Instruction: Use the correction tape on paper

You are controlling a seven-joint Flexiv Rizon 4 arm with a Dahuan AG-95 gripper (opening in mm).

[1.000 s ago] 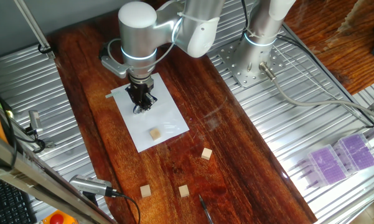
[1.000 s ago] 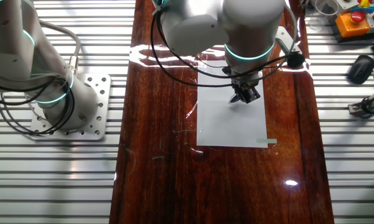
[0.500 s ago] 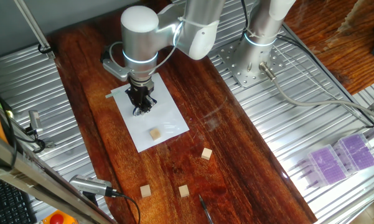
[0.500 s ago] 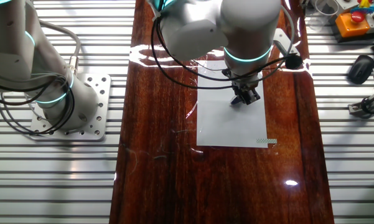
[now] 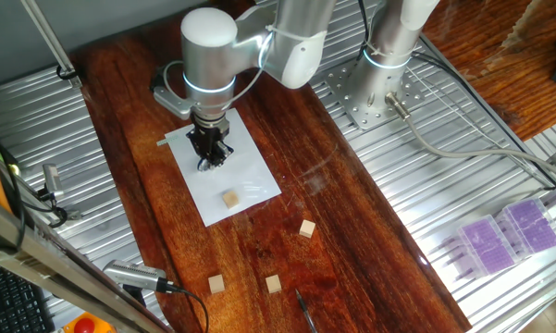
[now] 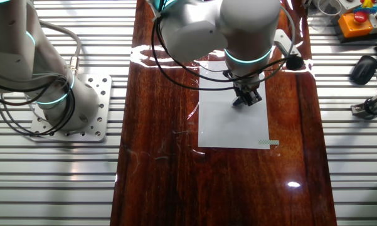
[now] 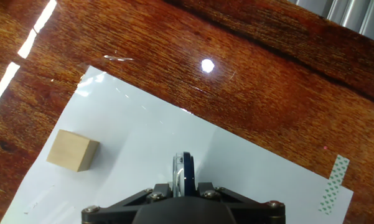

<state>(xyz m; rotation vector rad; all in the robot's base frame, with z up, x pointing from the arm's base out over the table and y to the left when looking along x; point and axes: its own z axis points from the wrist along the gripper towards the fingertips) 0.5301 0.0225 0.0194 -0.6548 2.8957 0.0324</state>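
Note:
The white paper (image 5: 229,176) lies on the dark wooden table (image 5: 287,185); it also shows in the other fixed view (image 6: 229,125) and the hand view (image 7: 236,174). My gripper (image 5: 210,157) is shut on the correction tape (image 7: 184,168), a thin dark dispenser with a pale rim seen edge-on between the jaws. It points down at the far part of the sheet, tip at or just above the paper (image 6: 244,99). A tan wooden cube (image 5: 229,199) sits on the sheet nearer the front, also in the hand view (image 7: 73,150).
Three more tan cubes (image 5: 306,228), (image 5: 273,283), (image 5: 216,284) lie on the table in front of the paper. A strip of green-patterned tape (image 7: 333,182) holds a paper corner. A second arm's base (image 5: 379,83) stands at the table's side.
The gripper with the correction tape has lowered slightly towards the paper. Nothing else moved.

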